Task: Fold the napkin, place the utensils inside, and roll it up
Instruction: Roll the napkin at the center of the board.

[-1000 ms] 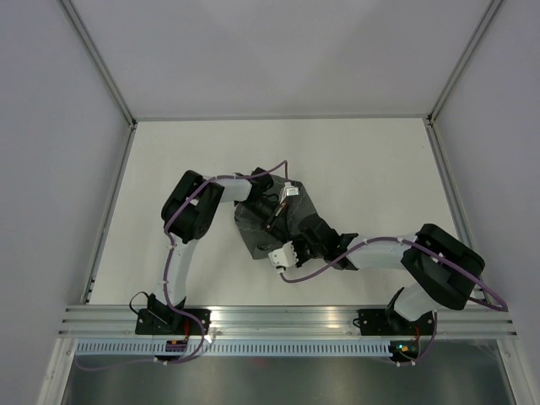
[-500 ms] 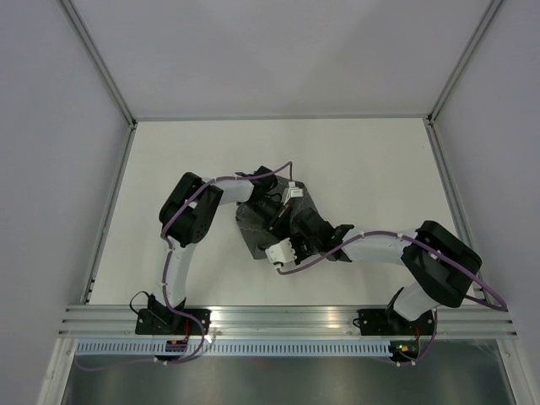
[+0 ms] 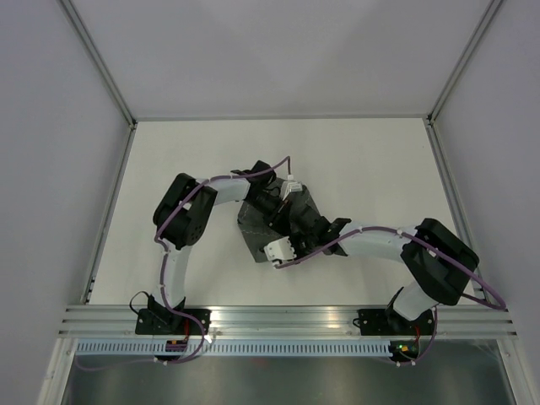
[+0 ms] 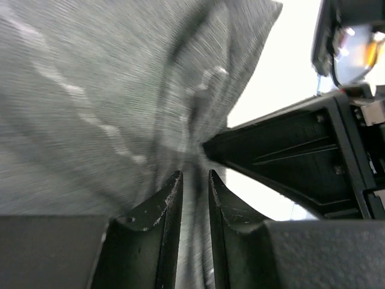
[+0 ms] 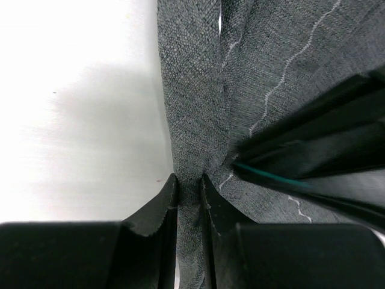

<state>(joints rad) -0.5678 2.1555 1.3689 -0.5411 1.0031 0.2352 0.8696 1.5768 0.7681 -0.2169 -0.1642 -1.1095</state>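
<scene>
napkin point(image 3: 251, 228) mid-table point(image 3: 380, 169), left gripper point(image 4: 194, 192) at its near right part, right gripper point(image 5: 187, 194) nearer

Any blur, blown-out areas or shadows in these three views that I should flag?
Left wrist view: the napkin is streaked with blur. Right wrist view: its weave is crisp, but the table is blown out to white, with a soft grey shadow beside the cloth. Top external view: evenly lit, sharp, no glare.

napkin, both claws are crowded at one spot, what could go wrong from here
The right claw pinches a bunched ridge of the napkin; pulling may drag the whole cloth rather than roll it. The left claw straddles a fold right beside it, so the two claws could collide or the fold slip out.
</scene>
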